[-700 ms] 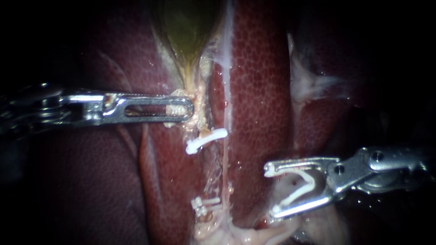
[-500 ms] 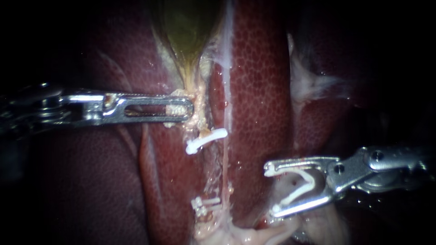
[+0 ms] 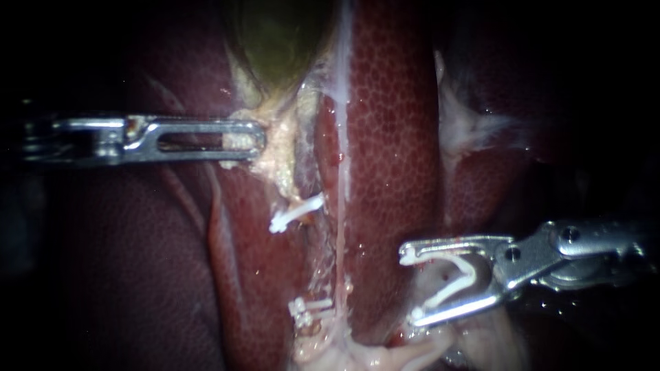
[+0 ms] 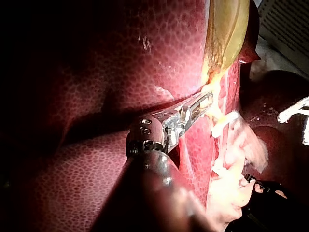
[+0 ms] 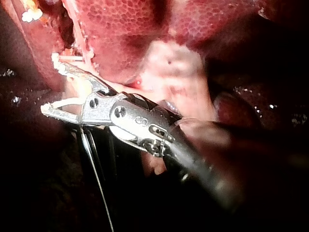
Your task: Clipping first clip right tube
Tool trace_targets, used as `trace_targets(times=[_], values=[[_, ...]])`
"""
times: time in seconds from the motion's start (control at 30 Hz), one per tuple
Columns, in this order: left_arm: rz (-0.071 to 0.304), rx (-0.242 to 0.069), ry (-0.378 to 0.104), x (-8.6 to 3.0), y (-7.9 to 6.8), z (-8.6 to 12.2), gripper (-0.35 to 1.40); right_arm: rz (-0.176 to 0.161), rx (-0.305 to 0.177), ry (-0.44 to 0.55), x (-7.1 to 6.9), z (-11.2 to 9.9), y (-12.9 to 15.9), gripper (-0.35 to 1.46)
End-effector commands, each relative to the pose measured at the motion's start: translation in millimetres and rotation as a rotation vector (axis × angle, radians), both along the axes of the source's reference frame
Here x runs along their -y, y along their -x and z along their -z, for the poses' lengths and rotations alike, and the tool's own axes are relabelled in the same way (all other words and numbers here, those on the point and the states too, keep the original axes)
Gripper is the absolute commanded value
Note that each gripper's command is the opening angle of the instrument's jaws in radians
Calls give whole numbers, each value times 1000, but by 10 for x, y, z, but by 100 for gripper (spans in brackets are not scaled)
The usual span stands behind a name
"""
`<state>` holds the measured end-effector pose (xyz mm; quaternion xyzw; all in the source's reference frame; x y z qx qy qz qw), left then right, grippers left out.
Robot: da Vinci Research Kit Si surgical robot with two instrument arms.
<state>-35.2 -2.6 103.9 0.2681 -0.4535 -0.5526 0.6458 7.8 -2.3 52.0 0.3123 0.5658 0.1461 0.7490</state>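
Left instrument [image 3: 256, 141] comes in level. Its hand is clamped, jaws together on pale tissue [image 3: 278, 158] just below the gallbladder [image 3: 275, 41].

Right instrument [image 3: 408, 287]: hand wide, jaws spread and carrying an open clip [image 3: 447, 294], white, seated against both. Whitish soft tissue [image 3: 436, 277] shows inside it; tube or not, cannot tell.

A thin tube [image 3: 339, 227] runs down the groove in the liver [image 3: 392, 137], apart from the right hand. Three set clips lie just left of it: upper clip [image 3: 295, 214] and two lower clips [image 3: 309, 307].
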Motion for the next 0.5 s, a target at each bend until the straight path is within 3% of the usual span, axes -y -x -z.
trace_targets(times=[0.03,0.27,0.5], values=[[8,4,2,-3,-4,3,-35,0,0,0,0,0,0,57],[35,2,28,-21,-34,22,-35,0,0,0,0,0,0,57],[41,0,36,-25,-41,29,-35,-1,0,0,0,0,-1,57]])
